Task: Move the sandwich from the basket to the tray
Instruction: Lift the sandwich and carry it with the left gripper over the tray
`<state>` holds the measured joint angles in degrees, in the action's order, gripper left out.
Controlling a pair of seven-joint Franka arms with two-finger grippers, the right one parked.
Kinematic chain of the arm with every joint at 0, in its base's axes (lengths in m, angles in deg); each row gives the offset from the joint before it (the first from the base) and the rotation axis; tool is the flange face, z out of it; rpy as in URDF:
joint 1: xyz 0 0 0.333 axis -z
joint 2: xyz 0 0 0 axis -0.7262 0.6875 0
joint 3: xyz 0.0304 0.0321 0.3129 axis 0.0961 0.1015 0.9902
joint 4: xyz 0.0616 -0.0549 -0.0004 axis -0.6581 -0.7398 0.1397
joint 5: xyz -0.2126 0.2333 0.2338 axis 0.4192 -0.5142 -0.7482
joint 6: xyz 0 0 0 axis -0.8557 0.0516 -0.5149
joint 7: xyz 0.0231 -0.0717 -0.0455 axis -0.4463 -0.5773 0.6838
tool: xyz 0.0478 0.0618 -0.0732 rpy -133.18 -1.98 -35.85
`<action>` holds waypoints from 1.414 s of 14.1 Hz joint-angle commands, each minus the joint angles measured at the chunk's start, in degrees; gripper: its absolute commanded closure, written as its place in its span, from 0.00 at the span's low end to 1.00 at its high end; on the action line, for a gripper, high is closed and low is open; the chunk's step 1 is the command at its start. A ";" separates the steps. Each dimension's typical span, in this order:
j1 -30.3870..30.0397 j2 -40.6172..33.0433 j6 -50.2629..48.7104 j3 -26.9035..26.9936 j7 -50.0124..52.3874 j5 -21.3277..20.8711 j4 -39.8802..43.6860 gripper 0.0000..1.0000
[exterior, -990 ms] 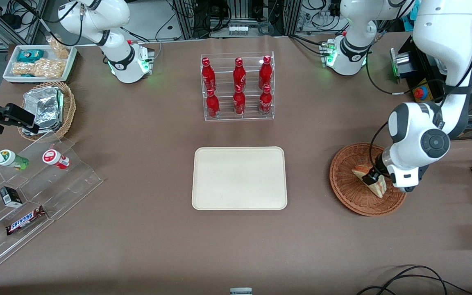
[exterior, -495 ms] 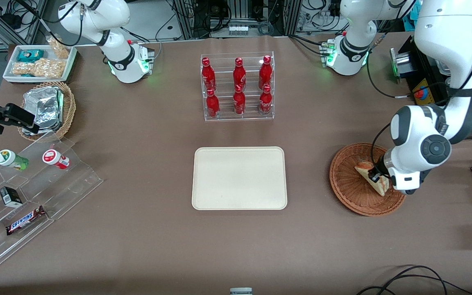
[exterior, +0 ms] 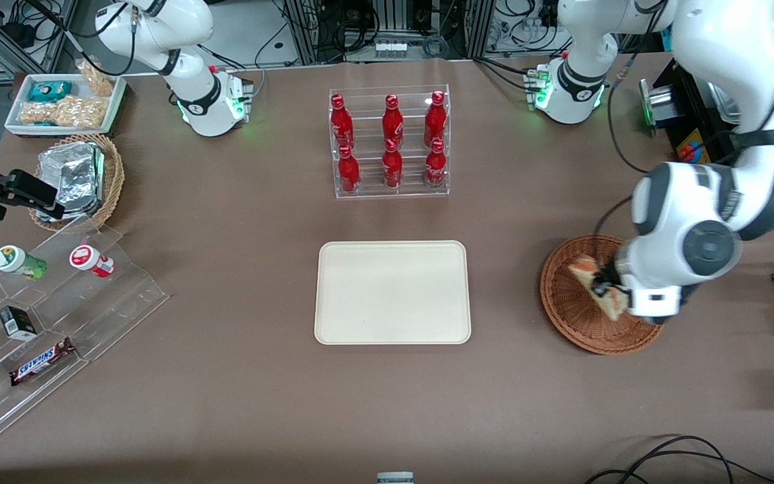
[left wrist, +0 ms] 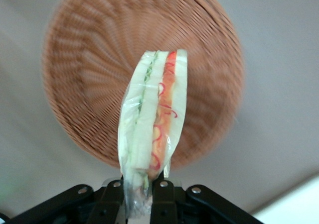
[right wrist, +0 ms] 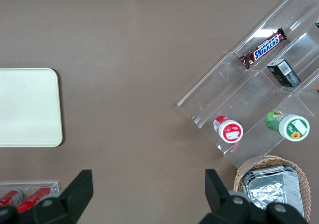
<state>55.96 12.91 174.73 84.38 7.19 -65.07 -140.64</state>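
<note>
- The sandwich (left wrist: 152,134) is pinched in the claw (left wrist: 141,191), lifted above the basket (exterior: 572,306) at frame right.
- Carrying to the bare tray (exterior: 392,292), frame centre, remains undone.

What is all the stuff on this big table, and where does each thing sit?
sandwich: one, white bread with red and green filling, in clear wrap, held above the basket.
basket: one, reddish-brown wicker, toward the working arm's end.
tray: one, cream, mid-table, nothing on it.
red bottles: six, in a clear rack, farther from the front camera than the tray.
tan basket: one, holding foil packets, toward the parked arm's end.
white tray: one, with snack packets, beside the tan basket.
clear stepped stand: one, holding a Snickers bar, two lidded cups and small boxes.
gripper: one, black jaws shut on the sandwich's end, over the basket.
</note>
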 commanded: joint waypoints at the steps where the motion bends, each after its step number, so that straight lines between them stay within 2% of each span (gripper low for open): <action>1: 8.07 4.09 1.95 0.34 0.26 0.17 4.53 0.98; 3: 12.65 7.43 5.12 0.25 0.34 0.25 7.96 0.95; 5: 16.96 11.90 5.75 0.25 0.52 0.69 13.40 0.89; 8: 22.50 15.78 12.75 -0.81 -0.71 0.08 14.83 0.95; 11: 26.89 18.77 17.35 -0.89 -0.45 0.08 16.76 0.97; 17: 30.16 21.67 19.53 -0.89 -0.54 -0.10 18.61 0.97; 20: 30.86 23.52 22.27 -0.89 0.43 -0.01 18.52 0.91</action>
<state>85.60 34.36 195.48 82.86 7.17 -65.02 -123.88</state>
